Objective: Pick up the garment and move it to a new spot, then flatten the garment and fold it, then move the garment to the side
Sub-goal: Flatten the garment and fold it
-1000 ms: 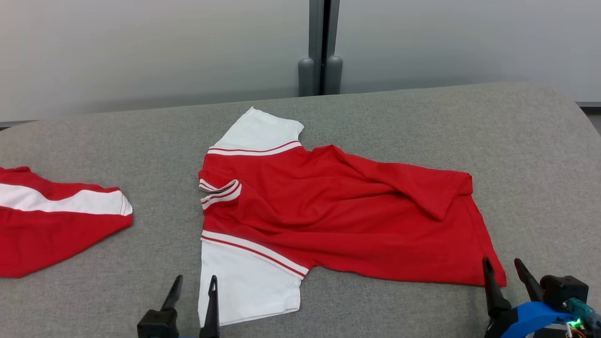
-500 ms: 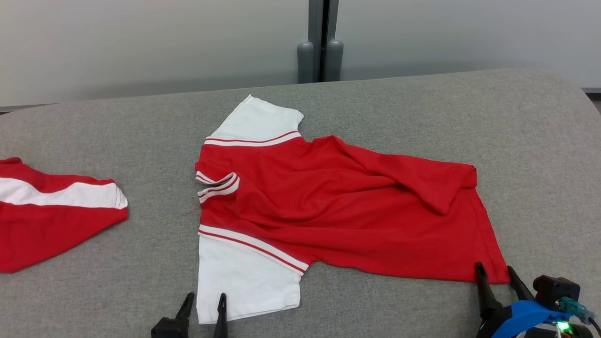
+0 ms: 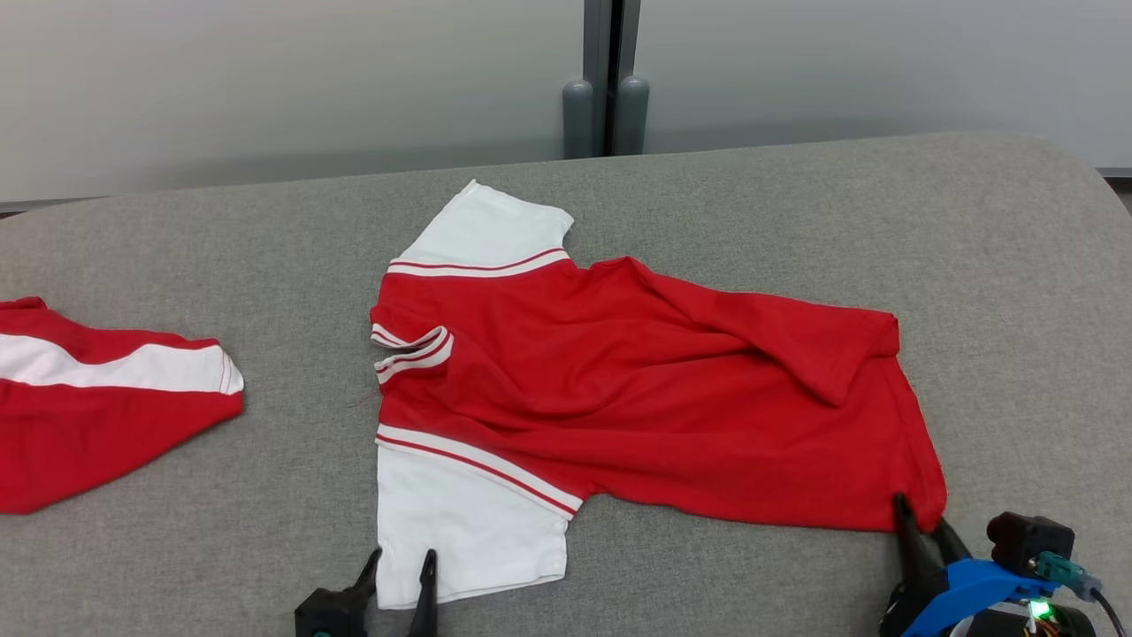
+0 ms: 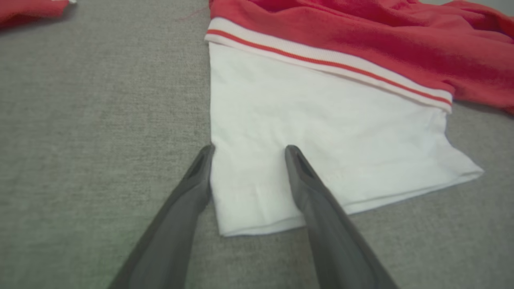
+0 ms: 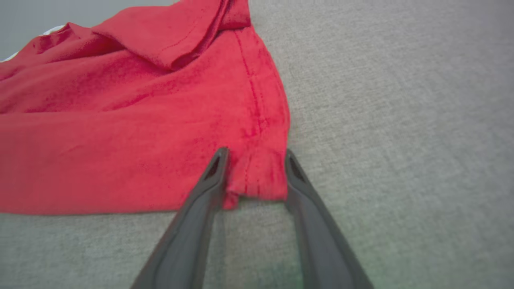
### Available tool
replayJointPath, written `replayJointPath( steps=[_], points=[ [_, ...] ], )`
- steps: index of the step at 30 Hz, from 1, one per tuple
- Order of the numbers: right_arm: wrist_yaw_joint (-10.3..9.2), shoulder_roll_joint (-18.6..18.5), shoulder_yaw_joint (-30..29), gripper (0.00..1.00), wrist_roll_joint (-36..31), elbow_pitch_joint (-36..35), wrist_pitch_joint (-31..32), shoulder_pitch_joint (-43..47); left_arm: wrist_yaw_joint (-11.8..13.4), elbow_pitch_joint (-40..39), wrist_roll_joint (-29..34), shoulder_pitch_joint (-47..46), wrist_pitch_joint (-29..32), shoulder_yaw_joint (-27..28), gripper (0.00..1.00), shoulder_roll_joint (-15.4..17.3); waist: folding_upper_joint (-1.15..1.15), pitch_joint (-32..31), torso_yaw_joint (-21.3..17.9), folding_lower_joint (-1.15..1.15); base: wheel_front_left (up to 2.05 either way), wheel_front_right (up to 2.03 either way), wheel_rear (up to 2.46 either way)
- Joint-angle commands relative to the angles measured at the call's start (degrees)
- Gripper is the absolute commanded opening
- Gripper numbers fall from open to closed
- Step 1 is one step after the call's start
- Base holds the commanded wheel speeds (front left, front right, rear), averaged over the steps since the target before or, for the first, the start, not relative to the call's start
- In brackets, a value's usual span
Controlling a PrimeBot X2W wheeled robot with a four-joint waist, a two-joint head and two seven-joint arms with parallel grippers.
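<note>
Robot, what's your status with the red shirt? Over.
Left tool open astride white sleeve corner. Right tool open astride hem corner. Shirt rumpled. Second garment apart, left.

The left pincer [image 4: 249, 149] straddles the garment [image 4: 321, 120] corner, jaws apart.

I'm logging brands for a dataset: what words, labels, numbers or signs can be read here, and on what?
None can be read.
The red and white garment has plain cloth and stripes, with no print or tag in sight.
The second red garment at the left and the grey surface carry no writing either.
</note>
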Motion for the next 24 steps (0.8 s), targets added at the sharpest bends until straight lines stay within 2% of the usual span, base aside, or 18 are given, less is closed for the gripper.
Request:
replayJointPath(
  steps=[1, 6, 15, 20, 24],
  points=[
    [0.05, 0.60, 0.90, 0.00, 0.63, -0.32, 0.21, -0.44, -0.69, 2.03, -0.57, 0.47, 1.17, -1.19, 0.00, -0.67, 0.01, -0.13, -0.05, 0.01, 0.00, 0.00, 0.00],
    [0.04, 0.70, 1.02, 0.00, 3.83, -4.97, 0.12, 0.80, -1.18, -0.44, -2.05, -0.59, 0.90, -1.11, 0.00, -0.40, 0.01, -0.56, 0.01, 0.01, 0.00, 0.00, 0.00],
    [0.04, -0.47, 3.95, 0.00, 7.91, -16.24, 0.13, 2.20, -2.14, -11.28, -5.05, -2.48, 0.65, 2.39, 0.00, -0.37, 0.01, -0.85, -0.29, 0.01, 0.00, 0.00, 0.00],
    [0.04, -1.94, 6.73, 0.00, 10.38, -21.05, 0.12, -3.38, -2.96, -15.05, -4.28, -8.64, 0.65, 4.81, 0.00, -0.38, 0.01, 0.91, -0.88, 0.01, 0.00, 0.00, 0.00],
    [0.04, -3.87, 8.19, 0.00, 12.25, -21.38, 0.12, -11.43, -3.46, -14.98, -2.77, -18.45, 0.65, 5.22, 0.00, 1.11, 0.01, 3.52, -0.91, 0.01, 0.00, 0.00, 0.00]
  ],
)
